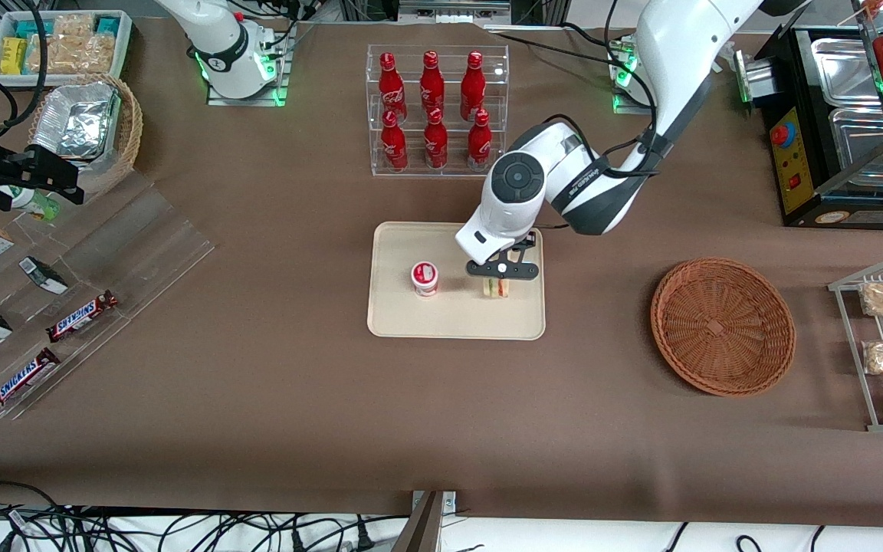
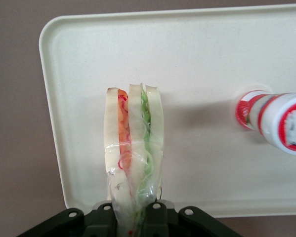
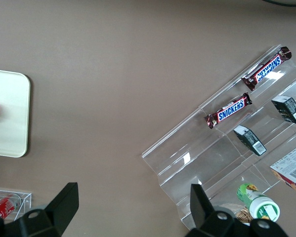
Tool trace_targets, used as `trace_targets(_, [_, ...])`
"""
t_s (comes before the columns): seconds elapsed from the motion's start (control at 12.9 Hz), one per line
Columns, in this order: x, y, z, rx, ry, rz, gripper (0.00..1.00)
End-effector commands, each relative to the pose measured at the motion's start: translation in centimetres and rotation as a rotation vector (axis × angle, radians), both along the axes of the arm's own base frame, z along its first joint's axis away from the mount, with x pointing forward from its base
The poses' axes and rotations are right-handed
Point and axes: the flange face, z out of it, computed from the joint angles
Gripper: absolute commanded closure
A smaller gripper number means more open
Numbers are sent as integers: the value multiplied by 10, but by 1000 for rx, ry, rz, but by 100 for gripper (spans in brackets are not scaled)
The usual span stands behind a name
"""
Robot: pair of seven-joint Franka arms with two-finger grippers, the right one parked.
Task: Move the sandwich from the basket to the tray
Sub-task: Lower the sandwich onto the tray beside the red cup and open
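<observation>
Trouble that could come: sandwich (image 2: 133, 148) may tip over when it is let go. It stands on a thin edge, so a small bump from a finger could knock it flat.
More trouble: slippery wrap may stick to the fingers. Then the sandwich could lift or slide when the arm goes up.
Cup trouble: small cup (image 1: 425, 277) with a red and white lid stands on the tray (image 1: 449, 318) too, near the sandwich but not touching it. A sideways swing of the arm toward the parked arm's end of the table could hit the cup and roll it.
Edge trouble: sandwich sits toward the tray edge at the working arm's end. A push that way could shove it up onto the low rim.
Hand: gripper (image 1: 497, 285) is low over the tray, right above the sandwich.
Hand's grip: fingers are closed on the sandwich's narrow end, and the wrap bunches up between them in the wrist view. They are open only as wide as the wedge is thick.
Sandwich place: over the tray, upright, with white bread and orange and green filling showing. Whether its bottom edge touches the tray yet, I cannot tell.
Basket (image 1: 722, 325): sits well apart from the tray, toward the working arm's end, with nothing in it.
Job so far: looks nearly done. Only the letting go seems left.
</observation>
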Motion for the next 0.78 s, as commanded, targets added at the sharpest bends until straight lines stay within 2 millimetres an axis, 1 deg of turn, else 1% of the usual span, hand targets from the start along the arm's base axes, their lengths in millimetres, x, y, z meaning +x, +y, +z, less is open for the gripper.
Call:
trace_targets(0.0, [4,-6,-18,36,-21,5,100])
trace_targets(0.23, [3,-8,-31,31,-20,7,100])
trace_targets(0.47, [2,-7,-40,35,-7,6,100])
trace_targets(0.62, [0,-8,-40,37,-6,4,100])
trace_targets(0.7, [0,-8,-41,37,-4,4,76])
